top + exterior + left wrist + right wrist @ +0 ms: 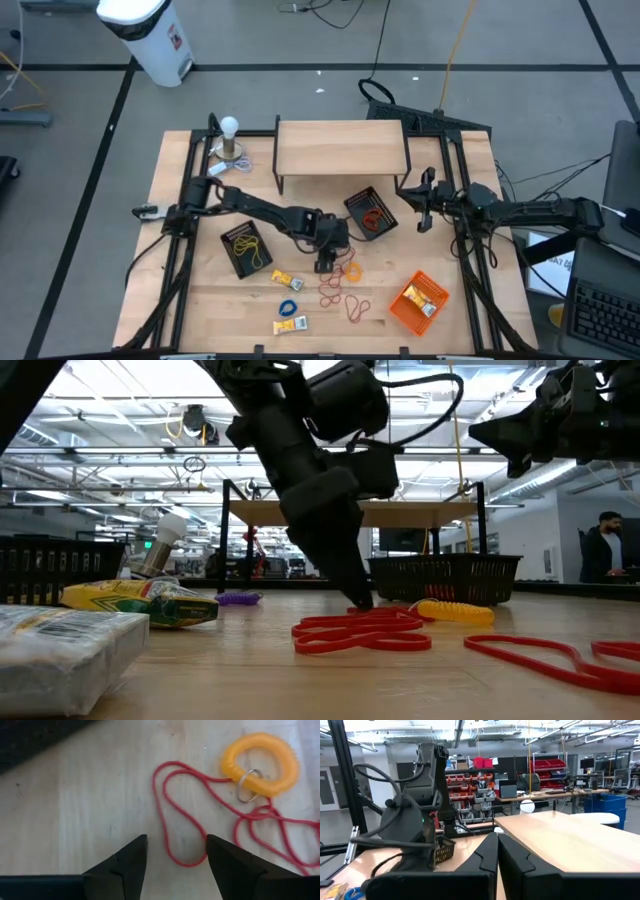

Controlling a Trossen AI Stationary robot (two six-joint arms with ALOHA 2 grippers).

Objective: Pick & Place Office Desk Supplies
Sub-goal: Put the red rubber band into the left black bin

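No readable writing anywhere. Left gripper (176,851) is hovering mid-frame over the tabletop (75,810), fingers apart around a red rubber-band loop (172,820) stretching toward upper left. Right gripper (497,851) is waiting at right, fingers together.

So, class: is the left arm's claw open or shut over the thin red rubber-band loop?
Open. The left claw shows a clear gap between its fingers, with the thin red rubber-band loop lying on the table between them.
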